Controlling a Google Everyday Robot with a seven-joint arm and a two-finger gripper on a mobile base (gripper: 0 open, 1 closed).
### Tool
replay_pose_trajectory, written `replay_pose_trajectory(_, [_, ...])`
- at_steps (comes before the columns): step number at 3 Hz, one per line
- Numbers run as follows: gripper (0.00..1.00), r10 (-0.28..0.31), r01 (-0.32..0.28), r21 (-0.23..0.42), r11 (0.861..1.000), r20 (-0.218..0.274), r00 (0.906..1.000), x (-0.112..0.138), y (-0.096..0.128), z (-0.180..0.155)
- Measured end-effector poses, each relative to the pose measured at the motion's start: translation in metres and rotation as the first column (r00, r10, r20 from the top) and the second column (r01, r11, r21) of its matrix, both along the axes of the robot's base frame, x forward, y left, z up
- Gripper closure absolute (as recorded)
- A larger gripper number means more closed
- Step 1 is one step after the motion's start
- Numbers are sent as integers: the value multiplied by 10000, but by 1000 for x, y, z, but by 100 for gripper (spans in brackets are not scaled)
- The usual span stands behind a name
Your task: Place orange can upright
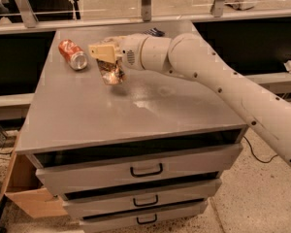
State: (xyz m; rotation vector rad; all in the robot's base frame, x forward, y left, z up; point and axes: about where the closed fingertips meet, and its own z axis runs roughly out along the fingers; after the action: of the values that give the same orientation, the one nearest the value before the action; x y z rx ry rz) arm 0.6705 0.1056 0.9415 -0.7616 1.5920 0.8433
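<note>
Presently on record, one item per line:

Gripper (pixel 105 56): over the far-left part of the tabletop (pixel 150 115), a little in from the far edge; its tan fingers (pixel 101 51) are closed about the upper end of the orange can, with nothing else in their hold

Orange can (pixel 111 72): pale golden-tan body with mottled markings, hanging below the fingers and nearly upright, leaning slightly; its lower end sits close over the surface with a shadow just under it; whether it touches the top cannot be told

Arm (pixel 218 76): white, jointed, reaching in from the right side across the far-right part of the top toward the far-left part

Red can (pixel 72 54): deeper red-orange, lying on its side near the far-left corner, silver end turned toward the front; just beside the gripper on its left and apart from the orange can

Dark blue item (pixel 154 31): small and flat, at the far edge behind the arm; kind not discernible

Drawers (pixel 145 171): three, grey, stacked under the front edge, each with a dark handle

Cardboard box (pixel 24 188): on the floor, below the front-left corner
</note>
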Motion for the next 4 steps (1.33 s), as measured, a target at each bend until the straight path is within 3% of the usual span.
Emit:
replay_pose_trajectory(2, [100, 1056, -1098, 255, 9936, 1305, 9858, -12, 0, -19])
replay_pose_trajectory(3, [84, 1195, -1267, 402, 9911, 1480, 9818, -15, -1, -21])
replay_pose_trajectory(4, [61, 1196, -1268, 403, 9911, 1479, 9817, -15, -1, -17])
